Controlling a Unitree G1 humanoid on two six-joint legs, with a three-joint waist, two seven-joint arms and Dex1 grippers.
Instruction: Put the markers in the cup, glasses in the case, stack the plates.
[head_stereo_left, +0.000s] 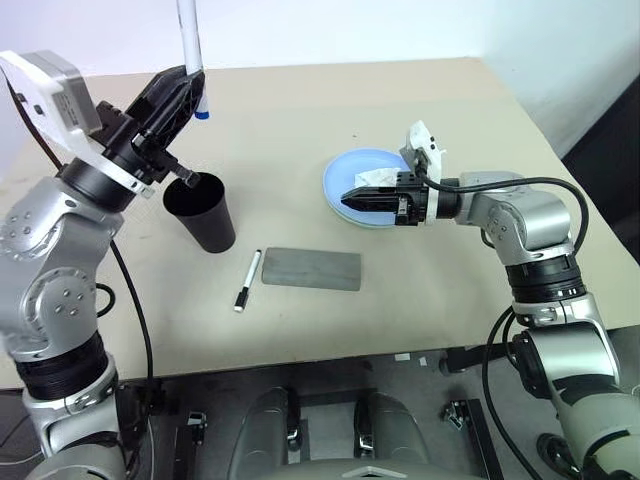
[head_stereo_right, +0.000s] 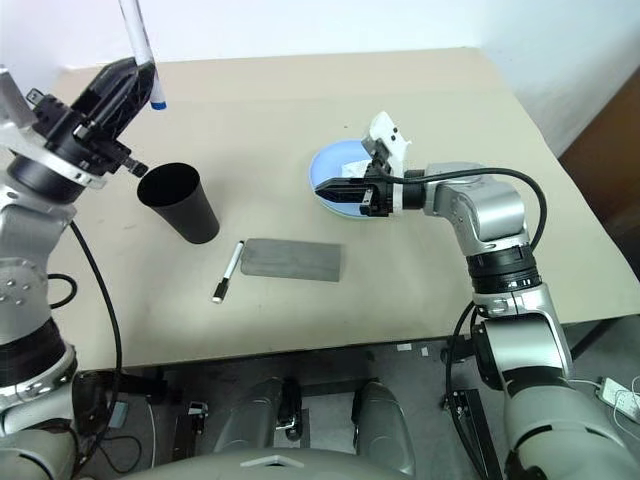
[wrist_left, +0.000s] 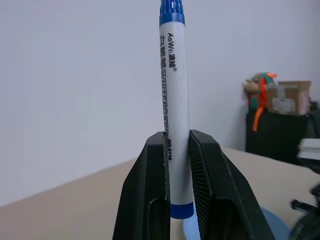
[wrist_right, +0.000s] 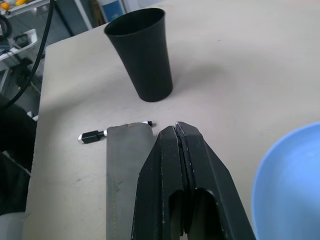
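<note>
Left gripper (head_stereo_left: 185, 85): clamped on the blue-capped marker (head_stereo_left: 189, 40), raised above the table at about 10 o'clock of the scene.
Blue-capped marker: held near upright, blue end poking out below the fingers (wrist_left: 150, 200), body running up out of the head view; printed lettering seen along the barrel in the left wrist view.
Cup (head_stereo_left: 203, 212): black, upright on the table, mouth open; just below the left gripper, at about 5 o'clock from it.
Black-capped marker (head_stereo_left: 247, 280): lying flat on the table, at 5 o'clock from the cup, just beside the left end of the case.
Case (head_stereo_left: 311, 268): grey, flat, closed, near table centre; at 3 o'clock from the black-capped marker.
Plate (head_stereo_left: 345, 180): light blue one seen at 1 o'clock from the case; white object lying in it, nature cannot be told.
Right gripper (head_stereo_left: 352, 197): fingers pressed together, nothing held; pointed toward 9 o'clock, over the near rim of the plate.
Table (head_stereo_left: 420, 290): beige top.
</note>
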